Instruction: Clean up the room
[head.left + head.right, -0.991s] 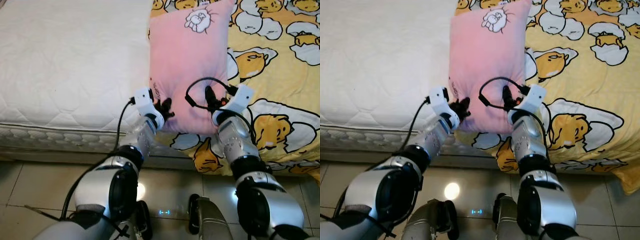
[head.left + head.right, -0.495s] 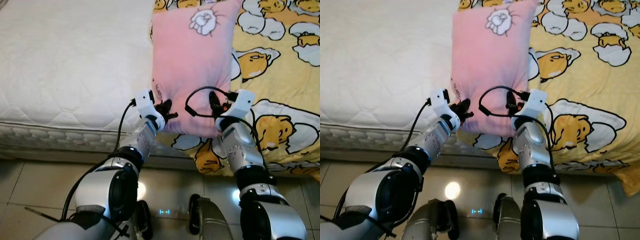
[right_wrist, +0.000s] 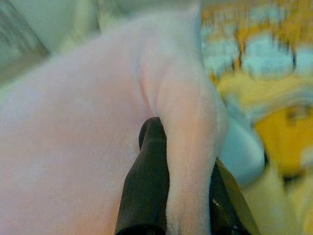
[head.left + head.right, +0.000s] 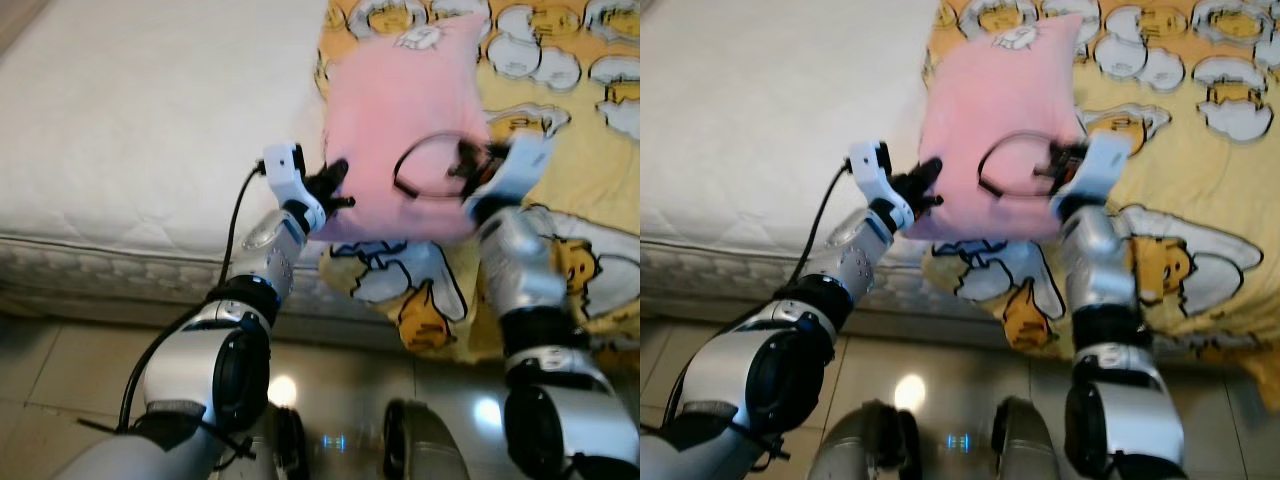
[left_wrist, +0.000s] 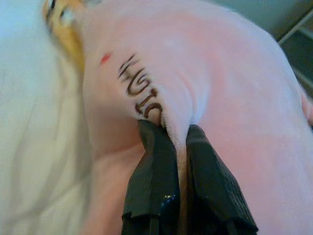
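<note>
Both hands pinching the pillow by its near edge. Left gripper closed tight on a fold at the corner beside the dark lettering; right gripper closed likewise on a ridge of pink fabric at the other near corner. Pillow stretched ahead of both grippers, far end over the yellow quilt, white mattress off beyond the left one.

Probably carrying it to its place on the bed. Best done with both wrists level and moving together, so the cloth stays taut and neither fold slips. Shallow pinches, so no jerks. Lift clear of the quilt to avoid dragging it.
</note>
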